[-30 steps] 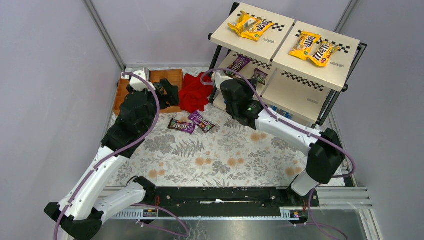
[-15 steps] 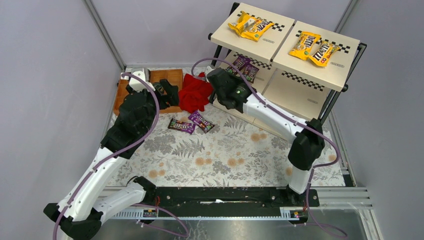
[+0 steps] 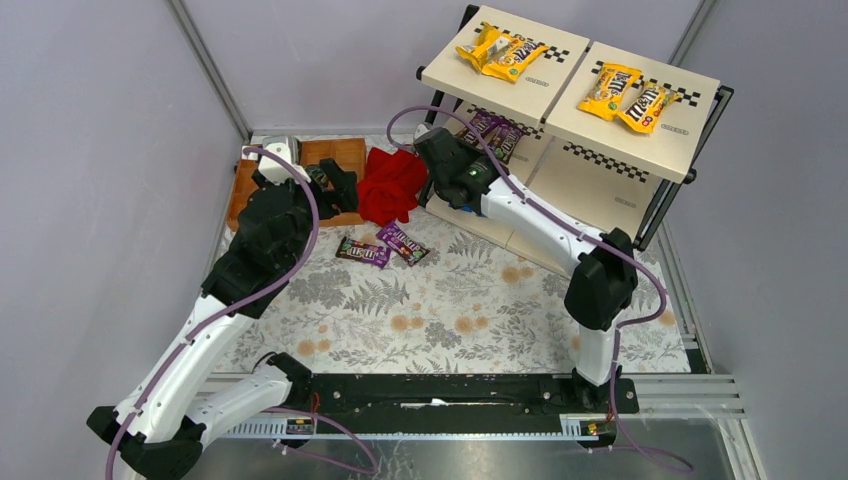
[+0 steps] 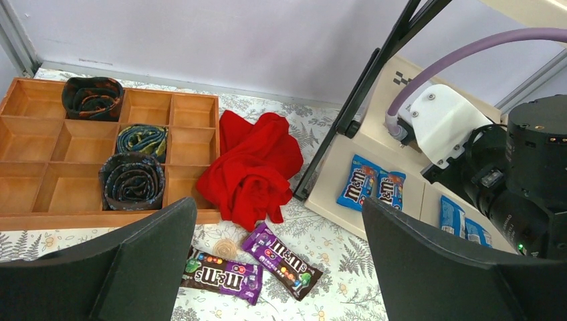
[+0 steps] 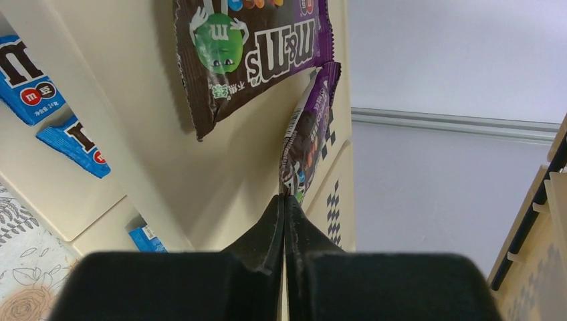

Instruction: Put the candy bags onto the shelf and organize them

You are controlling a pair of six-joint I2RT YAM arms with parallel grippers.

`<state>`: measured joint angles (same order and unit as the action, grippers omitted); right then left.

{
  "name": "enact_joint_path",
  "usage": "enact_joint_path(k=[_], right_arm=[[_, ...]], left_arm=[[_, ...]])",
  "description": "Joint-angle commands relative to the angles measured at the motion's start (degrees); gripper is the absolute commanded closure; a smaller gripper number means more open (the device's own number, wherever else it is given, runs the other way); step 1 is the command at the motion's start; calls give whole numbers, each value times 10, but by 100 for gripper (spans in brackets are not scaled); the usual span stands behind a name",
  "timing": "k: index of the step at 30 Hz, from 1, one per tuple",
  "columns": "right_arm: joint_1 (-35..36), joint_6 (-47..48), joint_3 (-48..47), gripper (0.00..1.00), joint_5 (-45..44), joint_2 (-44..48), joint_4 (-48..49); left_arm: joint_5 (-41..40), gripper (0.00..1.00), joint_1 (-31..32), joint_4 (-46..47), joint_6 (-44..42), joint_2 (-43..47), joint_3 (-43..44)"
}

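The shelf (image 3: 487, 88) stands at the back right. Several yellow candy bags (image 3: 500, 52) lie on its top tier. My right gripper (image 5: 285, 197) is shut on the edge of a purple candy bag (image 5: 309, 130), holding it edge-on over the middle tier beside another purple bag (image 5: 254, 47) that lies flat. From above, the held bag (image 3: 505, 142) is next to the flat one (image 3: 480, 124). Blue bags (image 4: 358, 182) lie on the bottom tier. Two purple-brown bags (image 4: 220, 273) (image 4: 281, 253) lie on the table below my left gripper (image 4: 279, 221), which is wide open and empty.
A red cloth (image 3: 390, 185) lies between the shelf's left leg and a brown compartment tray (image 4: 144, 107) holding rolled ties (image 4: 132, 180). The shelf's black leg (image 4: 348, 120) slants beside the cloth. Grey walls close in the back and sides.
My right gripper has moved down and left along the middle tier with the purple bag, bringing it beside the other purple bag. The left arm has not moved.
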<state>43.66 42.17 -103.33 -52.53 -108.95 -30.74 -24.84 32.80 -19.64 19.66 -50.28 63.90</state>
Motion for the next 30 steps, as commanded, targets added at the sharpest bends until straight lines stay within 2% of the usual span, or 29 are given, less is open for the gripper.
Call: enact_joint_path(k=[1, 5, 9, 13, 19, 22, 25, 28, 30], right_arm=[[-5, -4, -31, 100, 1, -15, 19], [-4, -12, -34, 84, 5, -18, 27], [-3, -62, -45, 53, 54, -3, 36], [0, -136, -55, 36, 108, 33, -2], [30, -239, 55, 21, 220, 160, 23], [34, -297, 141, 1, 346, 218, 54], [44, -334, 261, 0, 457, 268, 145], [79, -340, 364, 0, 471, 309, 251], [98, -301, 439, 0, 485, 339, 343]], left_arm=[[-6, 1, 3, 25, -8, 10, -2], [-6, 1, 3, 25, -7, 11, -3], [-3, 1, 3, 25, -5, 10, -3], [-8, 1, 3, 24, -7, 9, -3], [-8, 1, 2, 22, -4, 5, -3], [-3, 1, -1, 21, -1, 1, -3], [2, 1, -8, 20, 2, 1, -3], [3, 1, -17, 23, 7, -2, -7], [7, 1, -23, 22, 10, -4, -8]])
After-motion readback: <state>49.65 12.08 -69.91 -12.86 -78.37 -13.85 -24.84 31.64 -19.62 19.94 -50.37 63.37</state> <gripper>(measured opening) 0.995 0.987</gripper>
